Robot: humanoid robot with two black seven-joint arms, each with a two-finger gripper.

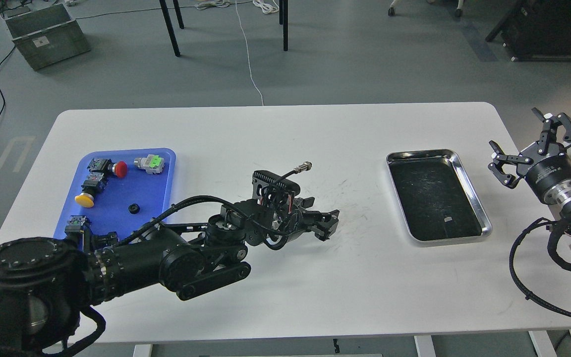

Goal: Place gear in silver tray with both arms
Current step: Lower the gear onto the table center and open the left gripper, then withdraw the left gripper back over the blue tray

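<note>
The gear (133,208), a small black toothed ring, lies on the floor of the blue tray (156,198) at the left. The silver tray (470,191) stands at the right of the white table, with only a tiny grey speck on its dark floor. My left gripper (323,217) hovers over the table's middle, well to the right of the gear, with its fingers spread and nothing between them. My right gripper (519,137) is open and empty, off the table's right edge beside the silver tray.
The blue tray also holds a red push-button (118,169), a yellow push-button (84,200), a grey connector with a green top (150,163) and another small part (75,225) at its near end. A plug on a cable (306,166) sticks up from my left wrist.
</note>
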